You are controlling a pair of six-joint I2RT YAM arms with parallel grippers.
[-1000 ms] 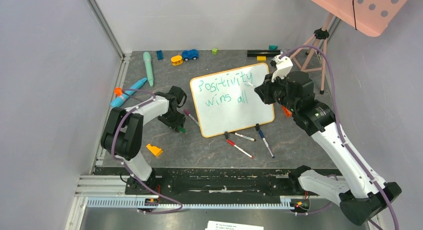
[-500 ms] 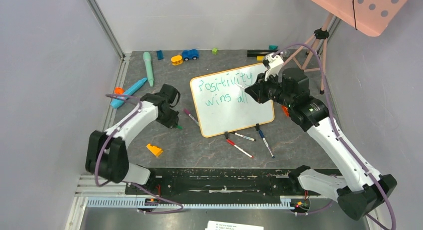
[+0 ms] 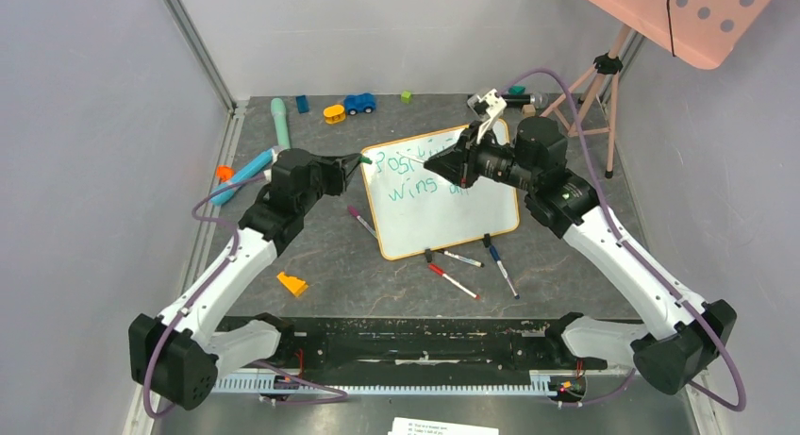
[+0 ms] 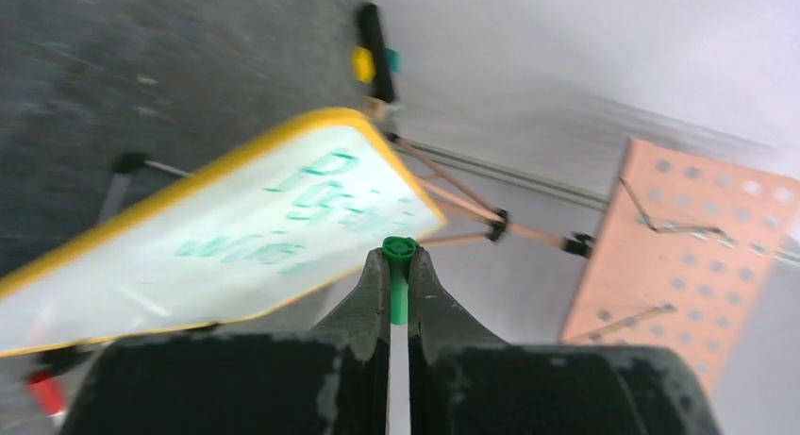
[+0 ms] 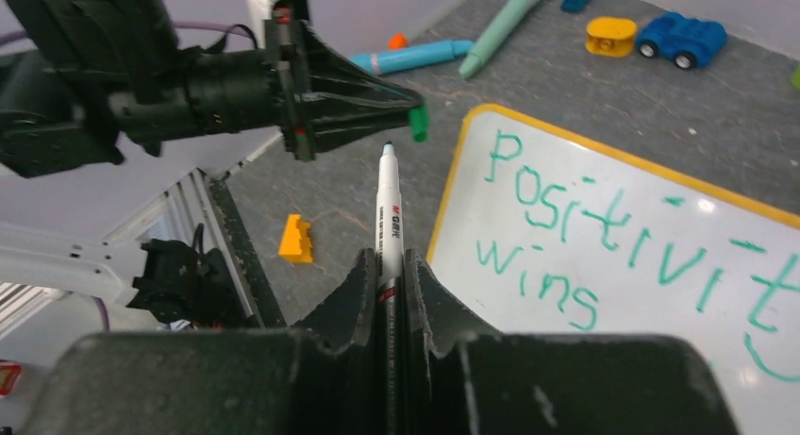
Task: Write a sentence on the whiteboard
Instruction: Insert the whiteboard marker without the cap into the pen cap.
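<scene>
Whiteboard (image 3: 443,213) lies flat on the grey table (image 3: 377,284), mid-back, orange-yellow frame, two black clip feet on its near edge. The sentence (image 5: 604,232) is in teal-green marker: top line "Positivity", second line starts "wins"; the rest is cut off or covered by the arm.

Left gripper (image 3: 354,159) hangs over the board's far-left corner, fingers pressed together on a green marker cap (image 4: 399,270); the open end of the cap sticks out past the tips. Right gripper (image 3: 436,161) is over the board's top half, pinching a white-barrelled marker (image 5: 388,204), bare dark tip pointing at the cap. Tip and cap are close but apart in the right wrist view. The barrel has small print, which I can't read for sure.

Counts:
- 4 loose markers on the table, all capped. One with a purple cap (image 3: 361,220) is left of the board. One red (image 3: 451,280), one blue (image 3: 502,268) and one short (image 3: 462,259) lie at the near edge.
- 2 fat pen-shaped toys at back left, teal (image 3: 280,125) and blue (image 3: 247,171).
- 1 blue toy car (image 3: 358,103).
- 1 yellow block (image 3: 334,113) beside the car.
- 1 orange-yellow wedge block (image 3: 291,284) in front of the left arm.
- 1 tripod (image 3: 590,100) at back right, under a pink pegboard (image 3: 698,15).
</scene>
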